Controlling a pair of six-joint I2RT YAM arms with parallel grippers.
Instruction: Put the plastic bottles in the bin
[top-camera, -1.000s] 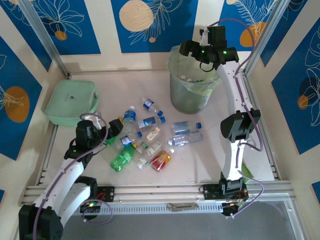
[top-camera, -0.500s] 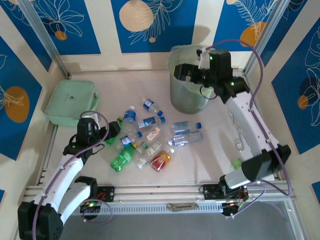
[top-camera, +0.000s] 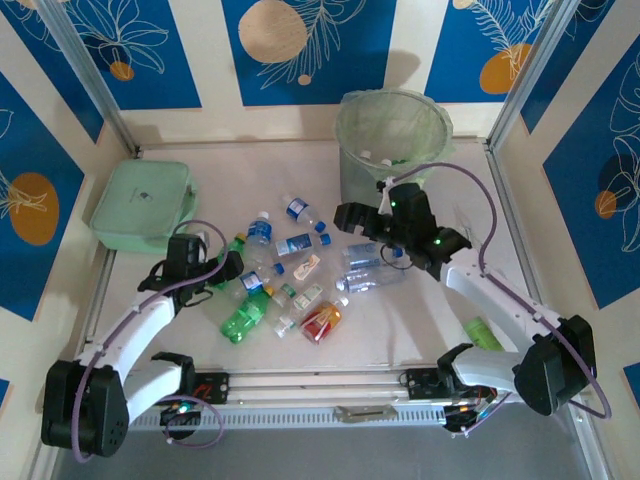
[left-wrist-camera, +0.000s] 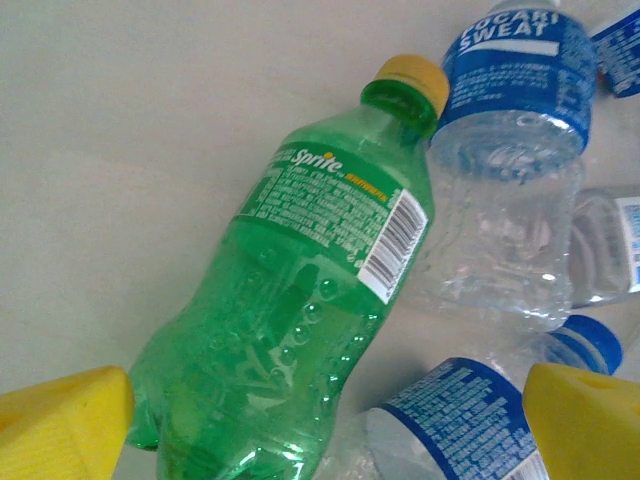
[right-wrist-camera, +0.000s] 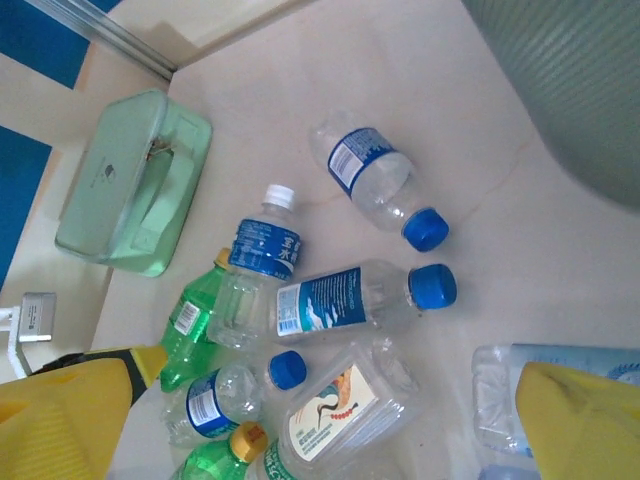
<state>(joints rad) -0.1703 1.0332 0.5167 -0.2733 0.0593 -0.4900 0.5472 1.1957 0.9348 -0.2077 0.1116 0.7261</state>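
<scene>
The plastic bottles (top-camera: 290, 280) lie in a loose pile mid-table, mostly clear with blue caps, plus two green ones (top-camera: 243, 316) and a red-orange one (top-camera: 322, 322). My left gripper (top-camera: 226, 267) is open at the pile's left edge. A green Sprite bottle (left-wrist-camera: 300, 290) with a yellow cap lies between its yellow fingers (left-wrist-camera: 65, 425); I see no pad touching it. My right gripper (top-camera: 352, 218) hovers open and empty over the pile's right side, above a clear crane-label bottle (right-wrist-camera: 350, 410). The bin (top-camera: 365, 185), lined with a pale green bag, stands behind it with a few bottles inside.
A flat mint-green case (top-camera: 143, 205) lies at the back left, also in the right wrist view (right-wrist-camera: 130, 190). A small green thing (top-camera: 482, 333) lies by the right arm near the table's right rail. The bin's grey wall (right-wrist-camera: 580, 90) is close to the right wrist.
My right arm has swung from above the bin down and forward to hover over the bottle pile. My left gripper has edged closer to the green Sprite bottle.
</scene>
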